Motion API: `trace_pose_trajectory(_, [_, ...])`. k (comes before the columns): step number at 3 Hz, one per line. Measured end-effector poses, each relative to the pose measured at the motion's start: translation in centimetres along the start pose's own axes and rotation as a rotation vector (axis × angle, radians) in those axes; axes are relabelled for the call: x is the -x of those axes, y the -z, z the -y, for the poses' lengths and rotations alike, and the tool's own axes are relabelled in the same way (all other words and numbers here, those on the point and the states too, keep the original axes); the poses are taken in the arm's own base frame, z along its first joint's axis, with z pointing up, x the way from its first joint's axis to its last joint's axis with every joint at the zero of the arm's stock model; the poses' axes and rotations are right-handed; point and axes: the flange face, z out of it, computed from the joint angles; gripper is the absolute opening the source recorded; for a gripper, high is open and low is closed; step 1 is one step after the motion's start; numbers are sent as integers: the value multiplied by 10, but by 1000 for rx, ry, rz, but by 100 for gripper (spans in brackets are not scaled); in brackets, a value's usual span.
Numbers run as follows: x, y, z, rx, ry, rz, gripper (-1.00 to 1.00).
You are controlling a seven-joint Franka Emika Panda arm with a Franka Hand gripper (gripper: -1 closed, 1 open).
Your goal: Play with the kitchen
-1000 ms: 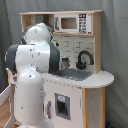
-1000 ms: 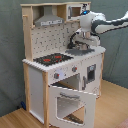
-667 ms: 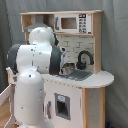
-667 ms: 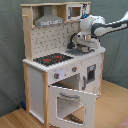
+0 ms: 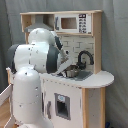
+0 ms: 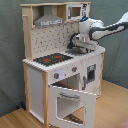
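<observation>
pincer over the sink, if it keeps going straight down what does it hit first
Most likely the grey sink in the kitchen counter: the pincer points down right above it. Depth is unclear, and the black faucet stands close behind.

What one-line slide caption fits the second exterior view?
Robot arm reaches over the sink of a toy kitchen whose oven door hangs open.

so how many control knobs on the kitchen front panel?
2, both in the second exterior view, below the stovetop: left knob, right knob. In the first exterior view the arm may hide others.

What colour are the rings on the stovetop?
Red rings on the black stovetop, clearest in the second exterior view.
</observation>
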Motion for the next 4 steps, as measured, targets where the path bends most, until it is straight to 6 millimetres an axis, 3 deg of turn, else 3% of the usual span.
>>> trace_pose_trajectory(2, [-28, -5, 8, 27, 38, -54, -100])
trace_pose_trajectory(3, [-27, -4, 7, 26, 38, -54, 100])
trace_pose_trajectory(4, [-25, 18, 6, -14, 38, -81, 100])
